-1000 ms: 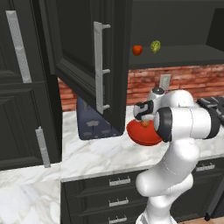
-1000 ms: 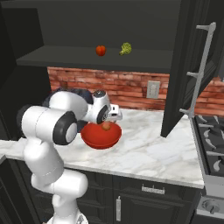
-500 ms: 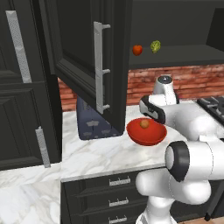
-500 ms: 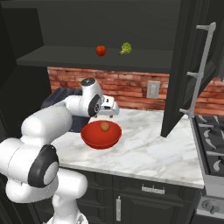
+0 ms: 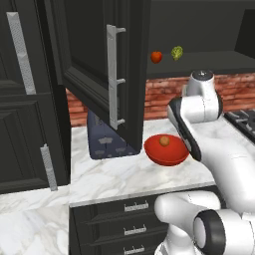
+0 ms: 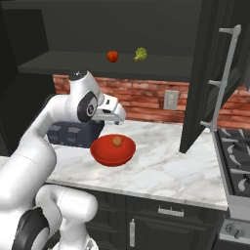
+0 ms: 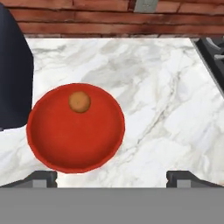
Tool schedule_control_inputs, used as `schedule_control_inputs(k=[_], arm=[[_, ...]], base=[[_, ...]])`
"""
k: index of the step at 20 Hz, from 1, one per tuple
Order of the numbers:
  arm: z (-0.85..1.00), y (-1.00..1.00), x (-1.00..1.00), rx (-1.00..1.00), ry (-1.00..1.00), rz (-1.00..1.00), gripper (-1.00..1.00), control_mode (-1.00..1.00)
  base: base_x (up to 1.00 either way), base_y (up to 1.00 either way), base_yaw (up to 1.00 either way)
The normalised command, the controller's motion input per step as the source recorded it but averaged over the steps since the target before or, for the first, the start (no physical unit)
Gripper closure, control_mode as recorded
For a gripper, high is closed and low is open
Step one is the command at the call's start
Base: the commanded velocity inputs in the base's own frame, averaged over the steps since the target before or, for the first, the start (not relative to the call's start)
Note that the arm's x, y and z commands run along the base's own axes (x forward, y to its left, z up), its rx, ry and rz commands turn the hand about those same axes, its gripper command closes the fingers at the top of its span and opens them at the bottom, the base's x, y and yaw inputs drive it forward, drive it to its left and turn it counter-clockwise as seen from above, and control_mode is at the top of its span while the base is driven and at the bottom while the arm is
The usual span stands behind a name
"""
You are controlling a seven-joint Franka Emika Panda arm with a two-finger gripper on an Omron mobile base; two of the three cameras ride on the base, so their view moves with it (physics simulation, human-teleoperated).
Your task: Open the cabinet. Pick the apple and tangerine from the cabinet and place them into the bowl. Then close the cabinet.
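Note:
The cabinet stands open, its door (image 5: 89, 60) swung out to the left, and on the other side the door (image 6: 210, 73) swung out to the right. On its shelf sits the red apple (image 5: 156, 57) (image 6: 112, 56). The tangerine (image 5: 164, 141) (image 6: 117, 141) (image 7: 79, 101) lies inside the red bowl (image 5: 169, 155) (image 6: 105, 155) (image 7: 65, 144) on the marble counter. My gripper (image 6: 118, 117) (image 7: 113, 177) hangs above the bowl's near edge, open wide, with nothing between its fingers. The hand sits between bowl and shelf height.
A yellow-green bumpy item (image 5: 177, 52) (image 6: 140, 53) sits beside the apple. A dark blue-grey toaster (image 5: 107, 139) (image 6: 73, 134) stands left of the bowl, under the open door. A stove (image 6: 234, 156) borders the counter on the right. Bare marble (image 7: 166, 109) lies right of the bowl.
My hand has lifted from just over the bowl and the arm has straightened upward. The tangerine stays in the bowl. The jaws remain open.

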Motion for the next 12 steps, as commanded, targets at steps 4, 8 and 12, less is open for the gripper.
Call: schedule_control_inputs(k=[4,8,12], arm=[[1.0,0.0,-0.62,0.0,-0.12,-0.01,-1.0,-1.0],[1.0,0.04,-0.38,-0.01,-0.15,0.0,-1.0,-1.0],[1.0,0.13,-0.27,-0.07,-0.25,0.0,-1.0,-1.0]], base=[[0.0,0.0,0.0],[0.0,0.0,0.0],[0.0,0.0,0.0]])
